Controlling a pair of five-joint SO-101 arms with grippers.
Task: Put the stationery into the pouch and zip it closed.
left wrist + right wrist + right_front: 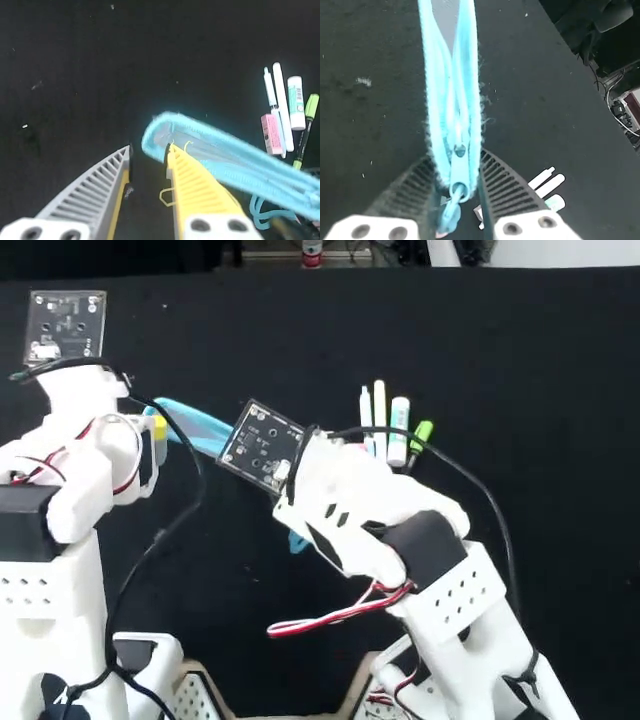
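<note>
right tool point(456, 157) pinching my end of pouch point(451, 75) | left tool point(148, 148) spread at its far end | stationery point(282, 107) on table point(75, 60)

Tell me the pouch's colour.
The pouch is light blue, clearest in the right wrist view.

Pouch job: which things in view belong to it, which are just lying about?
Job: pouch, pens, glue stick, highlighter, eraser.
Lying about: bottle past the table's far edge, cables off to the side.
</note>
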